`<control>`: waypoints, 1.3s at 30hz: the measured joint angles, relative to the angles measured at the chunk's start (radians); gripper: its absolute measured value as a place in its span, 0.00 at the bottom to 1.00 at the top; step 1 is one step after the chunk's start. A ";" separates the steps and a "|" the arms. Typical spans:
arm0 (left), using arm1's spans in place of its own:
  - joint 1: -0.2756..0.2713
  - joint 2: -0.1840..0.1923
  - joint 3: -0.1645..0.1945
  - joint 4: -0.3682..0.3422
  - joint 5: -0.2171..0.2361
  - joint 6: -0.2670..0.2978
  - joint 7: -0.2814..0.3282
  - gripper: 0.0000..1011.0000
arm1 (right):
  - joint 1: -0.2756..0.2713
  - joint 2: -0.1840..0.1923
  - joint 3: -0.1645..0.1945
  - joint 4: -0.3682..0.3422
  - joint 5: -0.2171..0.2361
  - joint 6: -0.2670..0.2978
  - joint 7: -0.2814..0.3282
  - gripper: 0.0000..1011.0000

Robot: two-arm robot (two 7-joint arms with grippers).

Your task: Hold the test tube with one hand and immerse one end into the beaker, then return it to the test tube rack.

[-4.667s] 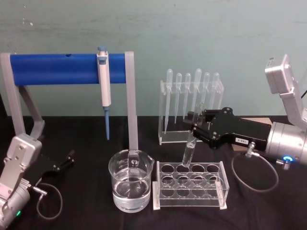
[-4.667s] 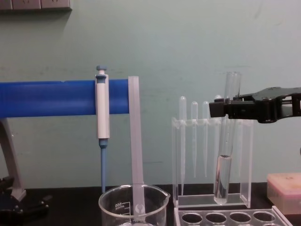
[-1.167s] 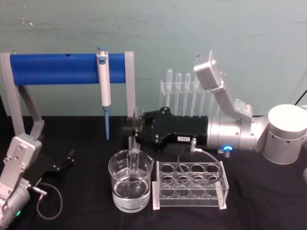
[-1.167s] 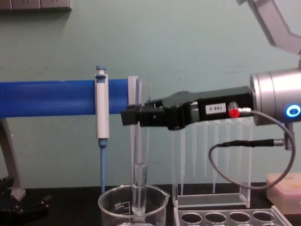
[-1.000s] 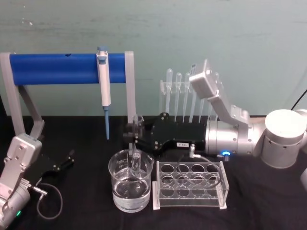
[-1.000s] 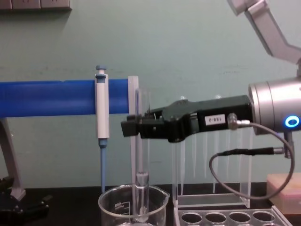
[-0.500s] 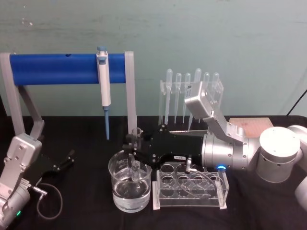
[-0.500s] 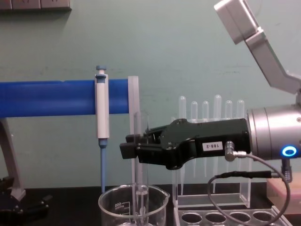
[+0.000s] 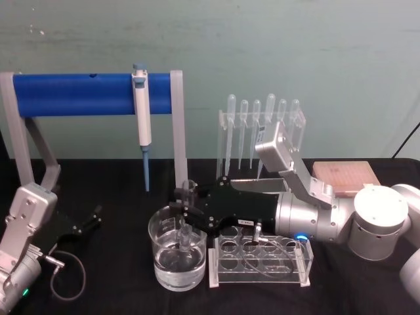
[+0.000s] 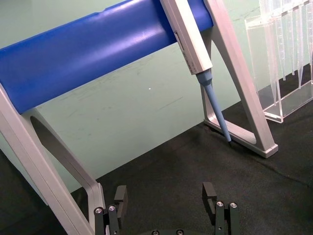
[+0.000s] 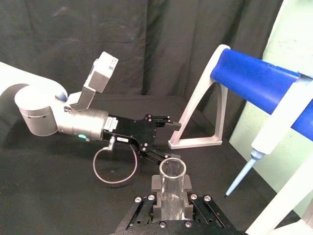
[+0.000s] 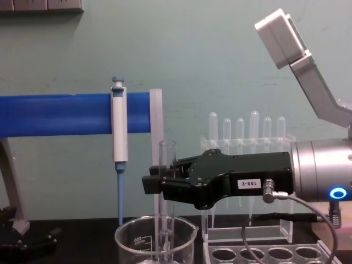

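Now: test tube (image 9: 188,191) upright in the beaker (image 9: 164,262), clamped by the right gripper (image 9: 182,211)

Behind the beaker and reaching well out to its left, a stand (image 9: 79,94) with a thick blue bar on grey legs spans the black table (image 9: 118,279). The right arm (image 9: 377,226) comes in low from the beaker's right, its silver wrist lit by a blue ring, its black body lying level above the test tube rack (image 9: 289,269). That clear rack sits just beside the beaker on its right, and all of its holes that show are unfilled. Behind the beaker and to its right stands a taller clear pipette rack (image 9: 226,164) with a row of thin bulb-topped pipettes (image 9: 243,128). Farther right of the beaker, at the back, lies a pinkish box (image 9: 344,174).

The beaker itself holds clear water in its lower part. A blue-and-white pipettor (image 9: 141,111) hangs from the blue bar, behind the beaker and a little to its left.

Over the beaker's mouth the right gripper has its two fingers (image 11: 155,188) pressed against opposite sides of the test tube, below its open rim. In the chest view the tube (image 12: 166,157) stands straight and runs down past the beaker's rim (image 12: 132,239) inside the glass. From the head view its rounded end sits about at the waterline; whether it is wetted I cannot tell.

Well to the beaker's left, low by the stand's leg, the left gripper (image 10: 165,198) rests with its fingers spread apart, holding nothing.
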 joint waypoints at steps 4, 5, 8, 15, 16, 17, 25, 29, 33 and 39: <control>0.000 0.000 0.000 0.000 0.000 0.000 0.000 0.99 | -0.007 -0.007 0.009 0.004 -0.007 -0.003 0.002 0.22; 0.000 0.000 0.000 0.000 0.000 0.000 0.000 0.99 | -0.008 -0.009 0.010 0.005 -0.008 -0.003 0.004 0.22; 0.000 0.000 0.000 0.000 0.000 0.000 0.000 0.99 | -0.012 -0.013 0.013 0.006 -0.012 -0.004 0.006 0.22; 0.000 0.000 0.000 0.000 0.000 0.000 0.000 0.99 | -0.021 -0.028 0.018 0.019 -0.018 -0.008 0.008 0.22; 0.000 0.000 0.000 0.000 0.000 0.000 0.000 0.99 | -0.024 -0.030 0.018 0.021 -0.020 -0.009 0.008 0.22; 0.000 0.000 0.000 0.000 0.000 0.000 0.000 0.99 | -0.025 -0.031 0.019 0.023 -0.020 -0.010 0.008 0.22; 0.000 0.000 0.000 0.000 0.000 0.000 0.000 0.99 | -0.033 -0.039 0.021 0.031 -0.026 -0.015 0.014 0.22; 0.000 0.000 0.000 0.000 0.000 0.000 0.000 0.99 | -0.034 -0.039 0.021 0.031 -0.031 -0.015 0.014 0.22; 0.000 0.000 0.000 0.000 0.000 0.000 0.000 0.99 | -0.034 -0.039 0.021 0.031 -0.031 -0.015 0.014 0.22; 0.000 0.000 0.000 0.000 0.000 0.000 0.000 0.99 | -0.035 -0.039 0.021 0.030 -0.030 -0.014 0.014 0.22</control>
